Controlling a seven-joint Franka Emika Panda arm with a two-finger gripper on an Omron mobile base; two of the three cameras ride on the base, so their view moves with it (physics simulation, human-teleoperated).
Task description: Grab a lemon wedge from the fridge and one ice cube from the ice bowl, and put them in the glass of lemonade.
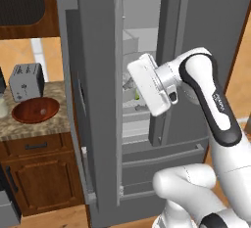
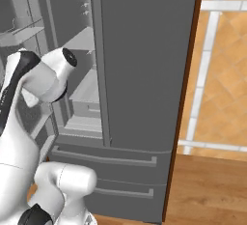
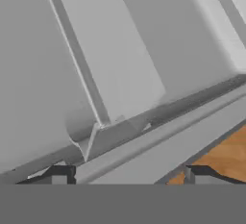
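Note:
The grey steel fridge [image 1: 206, 16] stands with its left door [image 1: 71, 100] swung open. My arm reaches into the open compartment, and its white wrist [image 1: 149, 84] is at mid-shelf height. A tiny yellow-green lemon wedge [image 1: 137, 95] peeks out on a shelf just left of the wrist. In the hand view my gripper [image 3: 129, 176] is open, its dark fingertips [image 3: 60, 174] set wide apart with nothing between them, over grey fridge shelving. The reddish-brown ice bowl [image 1: 35, 109] sits on the counter to the left. At the left edge a pale sliver [image 1: 2, 107] may be the glass of lemonade.
A silver toaster [image 1: 25, 81] stands behind the bowl on the speckled counter [image 1: 29, 129], above wooden cabinets. The fridge's right door [image 2: 144, 74] is closed, with two drawers [image 2: 120, 161] below it. Wood floor [image 2: 207, 190] lies to the right of the fridge.

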